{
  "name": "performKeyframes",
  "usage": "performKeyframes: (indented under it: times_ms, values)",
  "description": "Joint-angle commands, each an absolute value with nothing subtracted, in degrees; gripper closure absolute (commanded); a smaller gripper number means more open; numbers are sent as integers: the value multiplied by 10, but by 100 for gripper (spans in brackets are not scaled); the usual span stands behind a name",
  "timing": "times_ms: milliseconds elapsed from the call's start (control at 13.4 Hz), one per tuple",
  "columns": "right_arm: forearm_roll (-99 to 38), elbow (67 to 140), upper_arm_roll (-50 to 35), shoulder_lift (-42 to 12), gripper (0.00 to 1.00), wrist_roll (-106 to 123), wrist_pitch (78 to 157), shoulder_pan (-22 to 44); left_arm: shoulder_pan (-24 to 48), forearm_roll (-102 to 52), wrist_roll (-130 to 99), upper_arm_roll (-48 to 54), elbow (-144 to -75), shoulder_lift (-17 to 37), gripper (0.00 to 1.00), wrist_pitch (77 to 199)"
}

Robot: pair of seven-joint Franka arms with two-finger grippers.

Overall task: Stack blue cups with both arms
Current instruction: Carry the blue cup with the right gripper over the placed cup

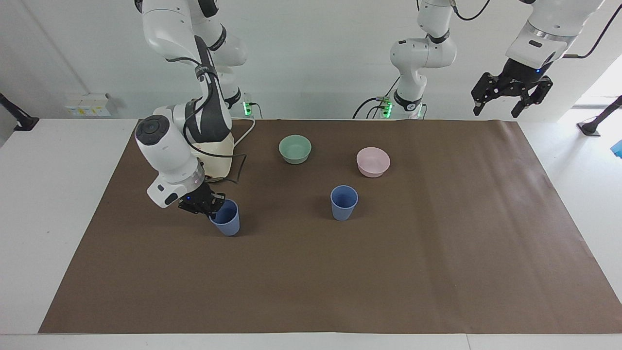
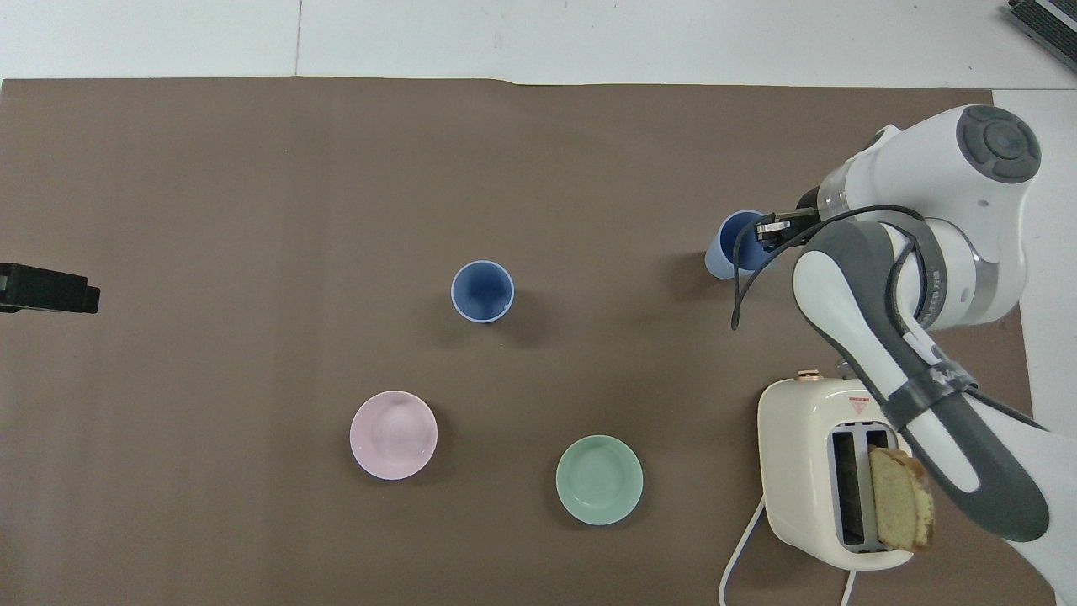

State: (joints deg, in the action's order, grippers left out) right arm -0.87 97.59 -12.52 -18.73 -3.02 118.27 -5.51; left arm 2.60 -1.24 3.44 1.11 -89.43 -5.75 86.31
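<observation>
White tabletop (image 1: 58,194) with a brown mat (image 1: 340,282) covering most of it, bare white strips showing along the edges. On the mat: a toaster (image 2: 808,471) with a bread slice (image 2: 900,505) in one slot near the robots' edge at the right arm's end, a green bowl (image 1: 295,148) and a pink bowl (image 1: 373,161) side by side nearer that same edge. One blue cup (image 1: 344,202) stands upright about mid-mat, the other blue cup (image 1: 226,217) sits toward the right arm's end, also upright.
</observation>
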Motion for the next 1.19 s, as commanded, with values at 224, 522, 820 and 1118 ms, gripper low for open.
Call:
performKeyframes:
  times_ms: [224,522,820,1118]
  values:
    - [-8,863,-129,-187,100,-194,1065,33,23,-20,30,11,-894,-69,0,843]
    - [-4,806,-128,-206,100,-298,1056,115,23,-20,29,12,-898,-74,0,843]
    - [-4,752,-128,-228,100,-364,1051,172,23,-20,30,13,-899,-76,0,843]
    - [-3,744,-129,-235,100,-389,1044,213,24,-20,30,14,-904,-77,0,843]
